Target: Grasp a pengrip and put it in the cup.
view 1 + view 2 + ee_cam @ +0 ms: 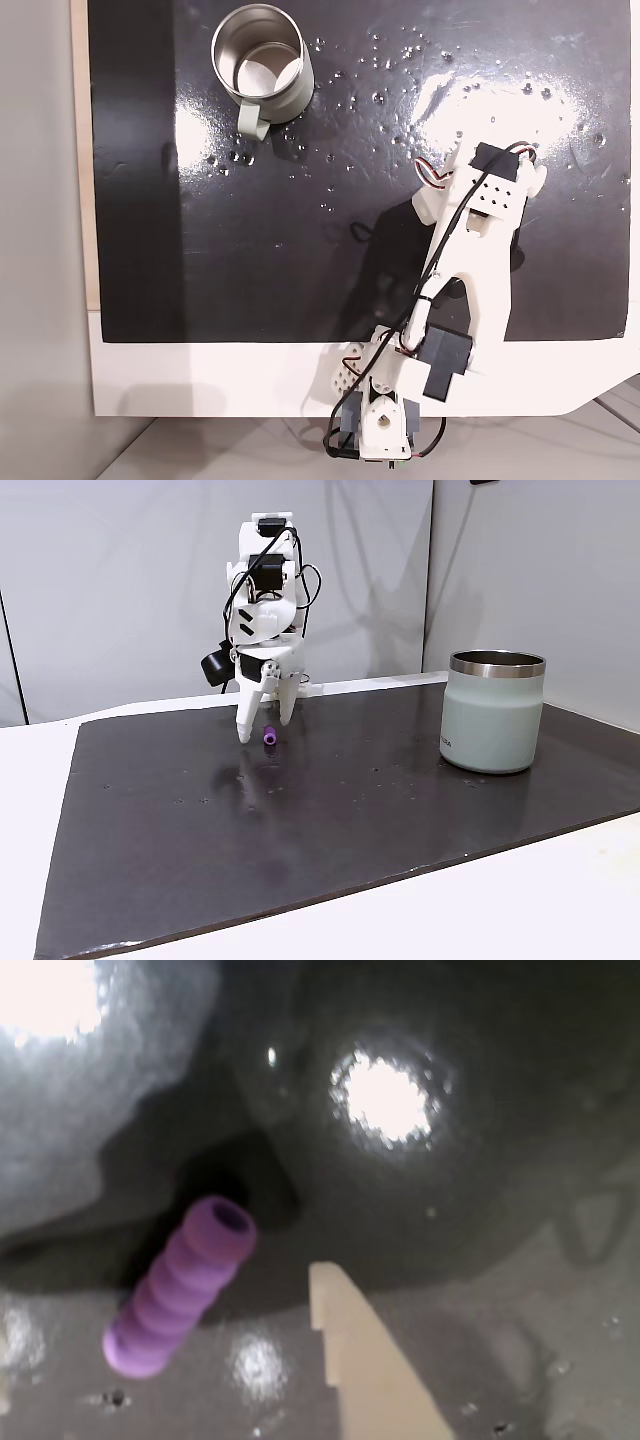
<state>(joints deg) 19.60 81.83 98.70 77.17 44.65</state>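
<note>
— Pengrip (182, 1288) location?

— Flat on the dark mat (330, 810), directly under the white gripper (265, 730) in the side fixed view, between the two lowered fingers and a little nearer the one on the right there. Well apart from the cup (492, 712), which stands upright across the mat toward the right edge of that view.

— Long axis?

— Slanted in the wrist view, open end up and to the right, closed-looking end down and to the left. Just left of the pale fingertip (345, 1330) entering from below, with a narrow strip of mat between.

— Jaws?

— Spread apart, holding nothing; no contact with the pengrip yet. Hidden beneath the arm (480, 270) from above.

— Looks?

— Tiny lilac-purple tube, ribbed in soft rounded rings, hollow at the upper end. Probably squashy foam or rubber, though blurred at this range. Next step, most likely: closing across the short side of the tube.
</note>
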